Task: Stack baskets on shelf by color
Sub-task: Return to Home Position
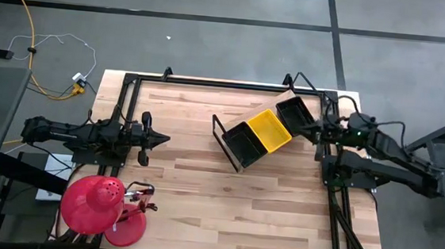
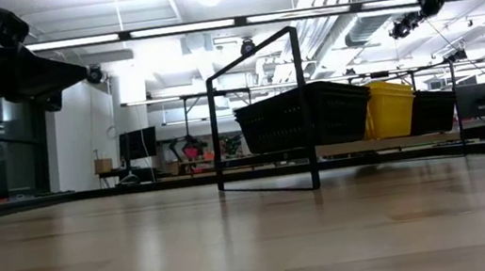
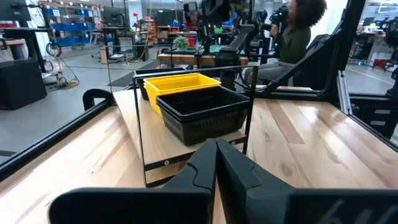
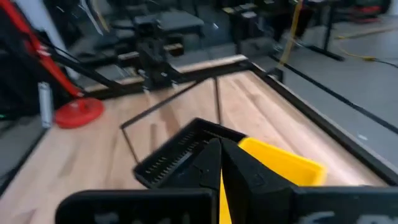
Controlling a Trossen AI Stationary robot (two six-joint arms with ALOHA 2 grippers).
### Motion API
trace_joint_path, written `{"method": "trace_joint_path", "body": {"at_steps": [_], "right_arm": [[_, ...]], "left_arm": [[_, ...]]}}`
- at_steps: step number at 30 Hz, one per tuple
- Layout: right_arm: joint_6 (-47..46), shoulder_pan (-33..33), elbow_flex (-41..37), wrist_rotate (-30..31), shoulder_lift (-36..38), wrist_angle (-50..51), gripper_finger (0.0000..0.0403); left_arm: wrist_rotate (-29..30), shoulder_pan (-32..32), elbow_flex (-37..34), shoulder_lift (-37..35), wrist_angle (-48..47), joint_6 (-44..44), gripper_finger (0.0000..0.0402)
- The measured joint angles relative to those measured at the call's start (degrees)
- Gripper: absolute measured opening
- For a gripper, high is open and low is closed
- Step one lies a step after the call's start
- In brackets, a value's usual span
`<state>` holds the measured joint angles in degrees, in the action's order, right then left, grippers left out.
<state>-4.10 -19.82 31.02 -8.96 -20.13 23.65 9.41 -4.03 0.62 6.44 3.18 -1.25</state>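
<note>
— Fingers on the left gripper (image 1: 162,139): how do they stand?

— Pressed together, holding nothing. It hangs over the left part of the counter (image 1: 201,194), pointing toward the shelf and well apart from it. A red dome (image 1: 93,203) sits at the counter's corner on the same side and is no part of the job. I judge that arm is parked because nothing on its side needs carrying.

— And the shelf (image 3: 152,134)?

— It is mid-counter, turned at an angle, with its board slanted inside a thin black frame. Three places are filled across it. A black basket (image 1: 245,142) is at the left end and a yellow basket (image 1: 272,130) touches it in the middle. A second black basket (image 1: 295,113) is at the right end. Yellow keeps its own place apart from black, which is the point of sorting by colour. How many are nested in each pile I cannot count.

— Any baskets loose on the counter?

— None that I can see, so the stacking looks finished.

— Right gripper (image 4: 218,149)?

— Its fingers are closed on each other and empty. It is held high, just beside the right black basket. It likely needs only to draw clear to a rest pose, and the risk is clipping that basket's rim or the frame.
</note>
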Motion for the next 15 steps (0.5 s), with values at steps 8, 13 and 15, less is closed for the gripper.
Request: {"method": "trace_joint_path", "body": {"at_steps": [8,13,15], "right_arm": [[-4.9,0.0,-18.5,-4.6,7.1,-20.3,0.0000],[-5.2,0.0,-23.4,-4.6,8.7,-24.8,0.0000],[-5.7,0.0,-24.5,-4.6,9.0,-25.3,0.0000]], "left_arm": [[-0.6,0.0,0.0,0.0,-0.3,-0.5,0.0000],[-0.6,0.0,0.0,0.0,-1.2,-0.7,0.0000],[-0.9,0.0,0.0,0.1,-1.4,-0.7,0.0000]]}}
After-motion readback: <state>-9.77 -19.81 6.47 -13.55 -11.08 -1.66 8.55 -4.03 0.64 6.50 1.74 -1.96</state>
